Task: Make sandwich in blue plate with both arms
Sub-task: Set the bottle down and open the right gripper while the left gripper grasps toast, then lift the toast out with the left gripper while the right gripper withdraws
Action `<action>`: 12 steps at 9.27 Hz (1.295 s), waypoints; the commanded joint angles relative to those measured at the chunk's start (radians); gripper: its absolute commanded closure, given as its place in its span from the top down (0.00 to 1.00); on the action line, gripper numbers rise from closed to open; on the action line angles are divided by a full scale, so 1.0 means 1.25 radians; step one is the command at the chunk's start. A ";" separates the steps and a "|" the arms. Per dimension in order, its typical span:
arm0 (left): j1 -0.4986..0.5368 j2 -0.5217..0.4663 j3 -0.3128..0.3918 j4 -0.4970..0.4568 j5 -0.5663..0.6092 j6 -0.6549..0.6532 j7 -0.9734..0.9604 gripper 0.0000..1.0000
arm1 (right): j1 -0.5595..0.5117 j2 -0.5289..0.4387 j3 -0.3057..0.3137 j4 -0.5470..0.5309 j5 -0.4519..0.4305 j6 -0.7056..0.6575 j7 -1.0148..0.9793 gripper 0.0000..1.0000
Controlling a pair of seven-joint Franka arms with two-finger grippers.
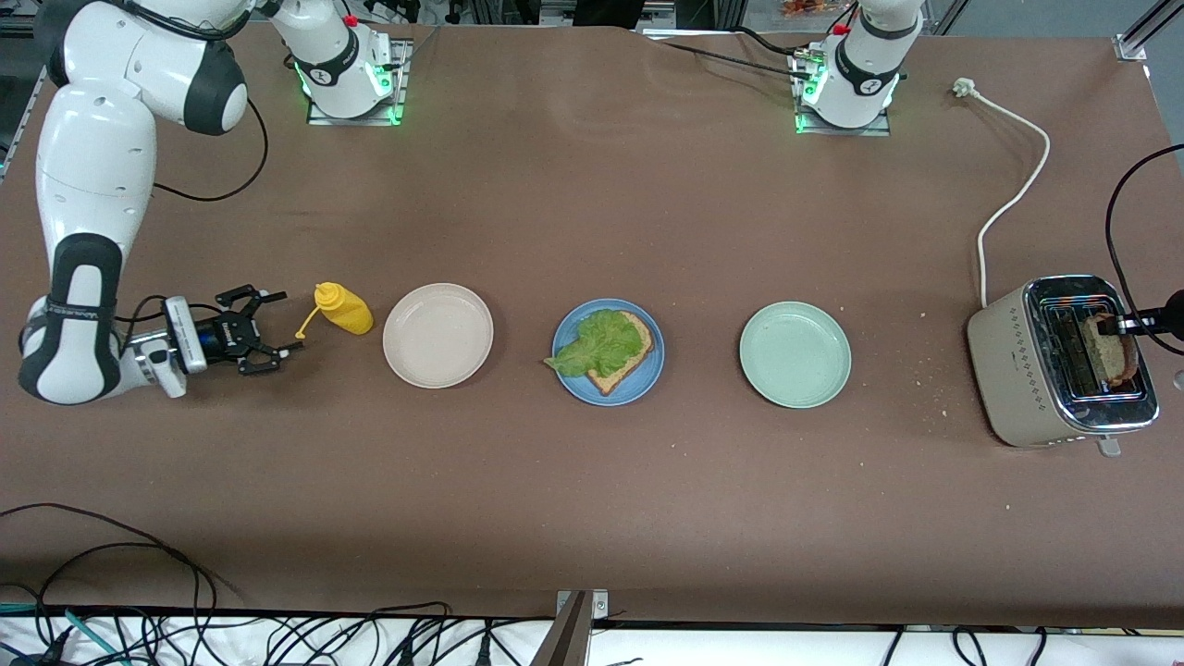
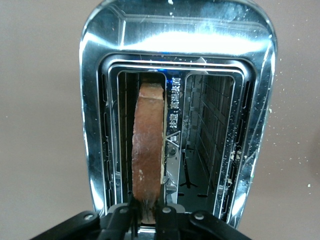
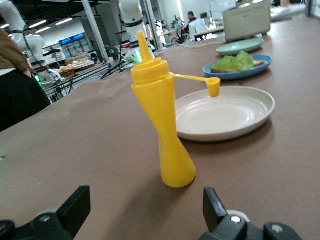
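Two grippers of mine at the table's two ends: one clamped on bread, one spread wide.

My left gripper [image 2: 148, 216] is over the toaster [image 1: 1017, 351] at the left arm's end, fingers pinched on the bread slice [image 2: 148, 150] standing upright in a slot. My right gripper [image 1: 277, 333] sits low, just beside the upright yellow squeeze bottle [image 3: 165, 125], jaws wide apart, holding nothing. On the blue plate [image 1: 647, 381], between the beige plate [image 1: 437, 335] and the pale green plate [image 1: 795, 354], lies one bread slice [image 1: 629, 361] topped with lettuce [image 1: 597, 344].
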 commanded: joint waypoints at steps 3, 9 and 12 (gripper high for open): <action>0.003 -0.015 -0.009 0.047 0.015 -0.001 0.016 0.00 | 0.002 -0.101 -0.081 0.081 -0.003 -0.098 0.446 1.00; -0.001 -0.174 -0.022 0.077 -0.079 -0.099 0.000 0.00 | 0.042 -0.364 0.033 0.088 -0.285 0.055 0.945 1.00; -0.002 -0.183 -0.089 0.086 -0.191 -0.157 -0.206 0.00 | 0.040 -0.571 0.152 -0.072 -0.527 0.220 1.243 1.00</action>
